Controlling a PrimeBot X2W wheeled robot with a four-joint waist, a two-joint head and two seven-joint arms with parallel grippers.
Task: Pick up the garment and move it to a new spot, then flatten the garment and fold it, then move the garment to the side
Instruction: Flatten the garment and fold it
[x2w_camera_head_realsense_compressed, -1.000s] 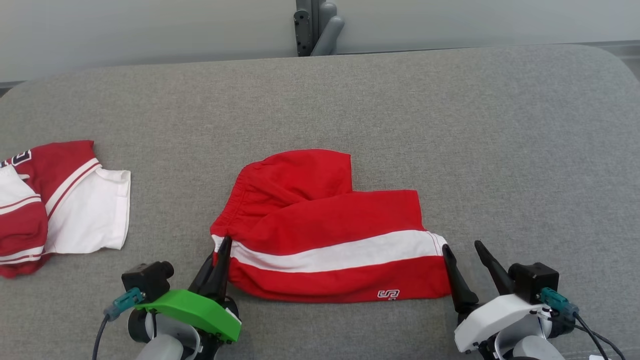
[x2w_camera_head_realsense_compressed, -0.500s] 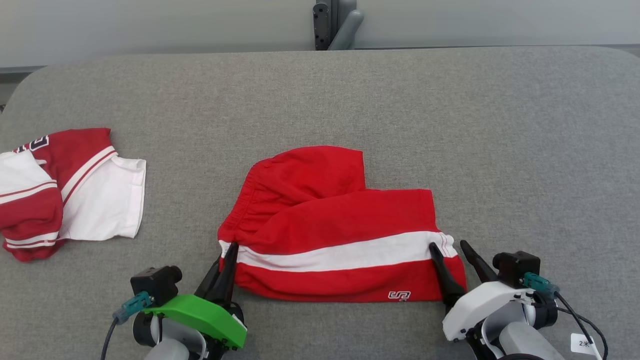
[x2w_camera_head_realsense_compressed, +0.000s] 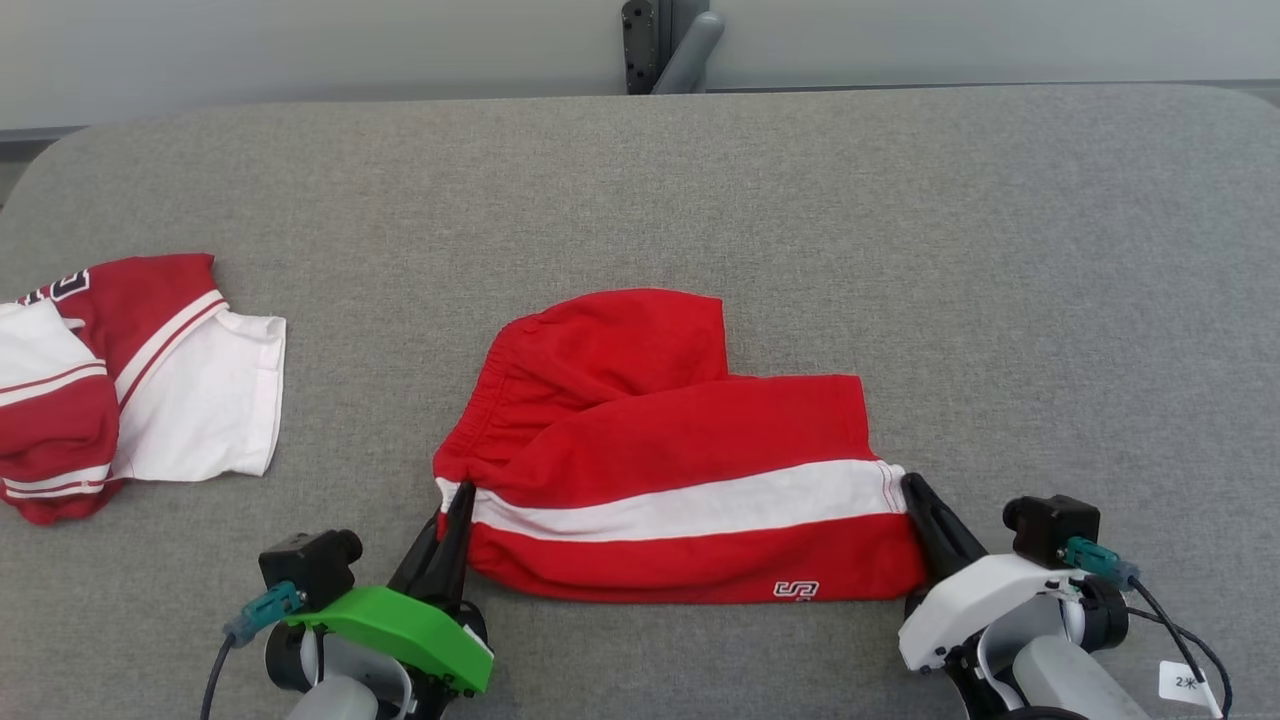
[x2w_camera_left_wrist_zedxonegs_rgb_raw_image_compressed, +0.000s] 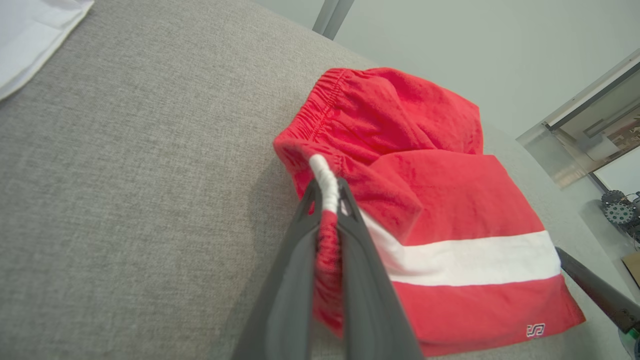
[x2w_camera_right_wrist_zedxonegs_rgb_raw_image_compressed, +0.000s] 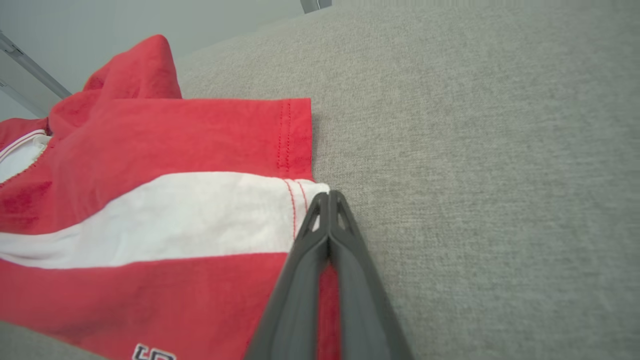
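Observation:
The garment (x2w_camera_head_realsense_compressed: 660, 440), red shorts with a white stripe and a small logo, lies folded over on the grey padded table (x2w_camera_head_realsense_compressed: 1000, 250). My left gripper (x2w_camera_head_realsense_compressed: 462, 495) is shut on its elastic waistband at the near left corner; the left wrist view has the bunched waistband (x2w_camera_left_wrist_zedxonegs_rgb_raw_image_compressed: 327, 175) pinched between the two fingers (x2w_camera_left_wrist_zedxonegs_rgb_raw_image_compressed: 327, 192). At the stripe's right end, my right gripper (x2w_camera_head_realsense_compressed: 912, 487) is shut on the leg hem. In the right wrist view its fingers (x2w_camera_right_wrist_zedxonegs_rgb_raw_image_compressed: 327, 197) meet at the hem's edge, with red cloth (x2w_camera_right_wrist_zedxonegs_rgb_raw_image_compressed: 150, 200) between them lower down.
A second red and white garment (x2w_camera_head_realsense_compressed: 130, 390) lies crumpled at the table's left edge, and its white corner (x2w_camera_left_wrist_zedxonegs_rgb_raw_image_compressed: 30, 35) appears in the left wrist view. A grey post (x2w_camera_head_realsense_compressed: 665, 45) stands behind the table's far edge. Bare grey surface stretches right of and behind the shorts.
My right gripper, open beside the hem a second ago, has moved onto the hem and shut on it. The left gripper has kept its grip on the waistband.

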